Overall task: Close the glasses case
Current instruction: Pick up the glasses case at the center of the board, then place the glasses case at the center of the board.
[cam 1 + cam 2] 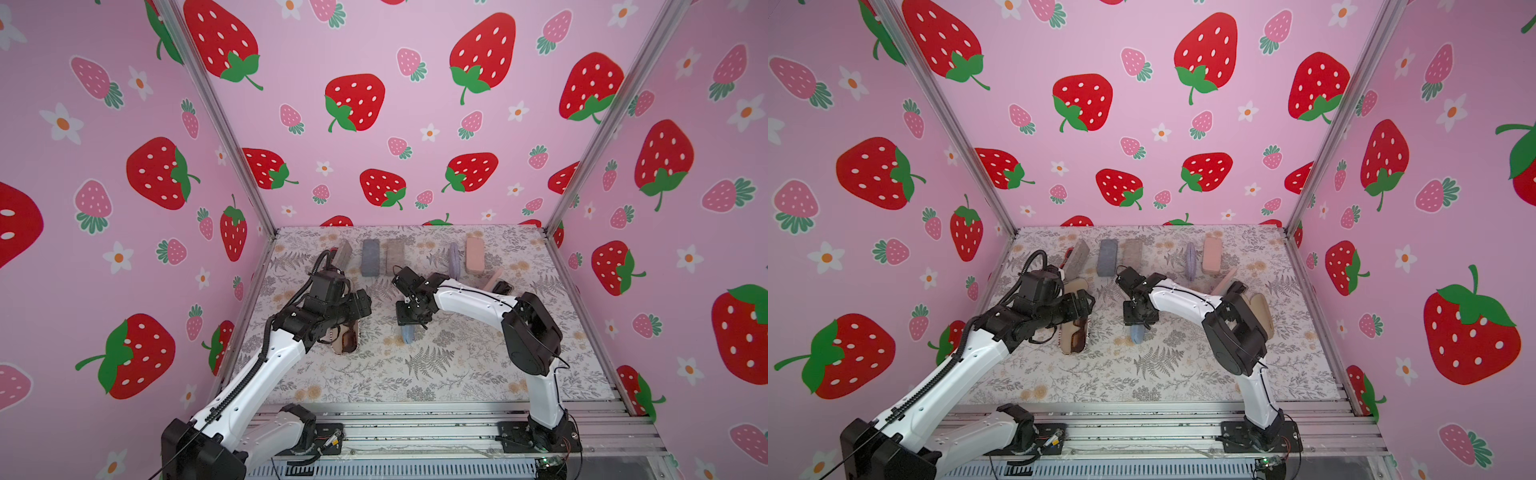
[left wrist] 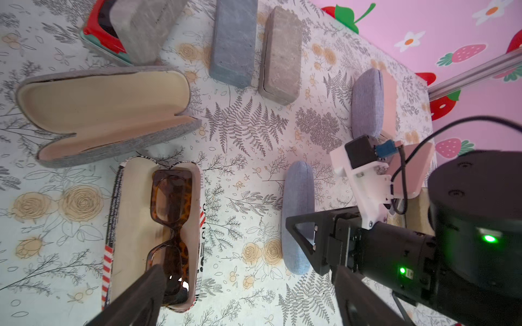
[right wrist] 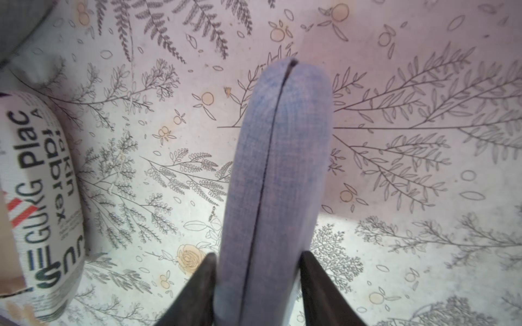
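An open printed glasses case (image 2: pixel 127 225) lies on the floral table with tortoiseshell glasses (image 2: pixel 169 220) inside; in both top views it sits under my left arm (image 1: pixel 345 338) (image 1: pixel 1073 338). My left gripper (image 2: pixel 248 296) hovers just over its near end, open, with nothing between its fingers. A blue fabric glasses case (image 3: pixel 271 169) stands on its edge mid-table (image 1: pixel 407 333) with its seam shut. My right gripper (image 3: pixel 258 255) is shut on it, one finger on each side.
A grey empty case (image 2: pixel 104 113) lies open beside the printed one. Closed cases line the back: grey-blue (image 2: pixel 234 42), beige (image 2: pixel 279 56), lilac (image 2: pixel 367 101), pink (image 1: pixel 475 254), and a grey one over a red one (image 2: pixel 99 34). Another pink case (image 1: pixel 492 278) sits behind my right arm.
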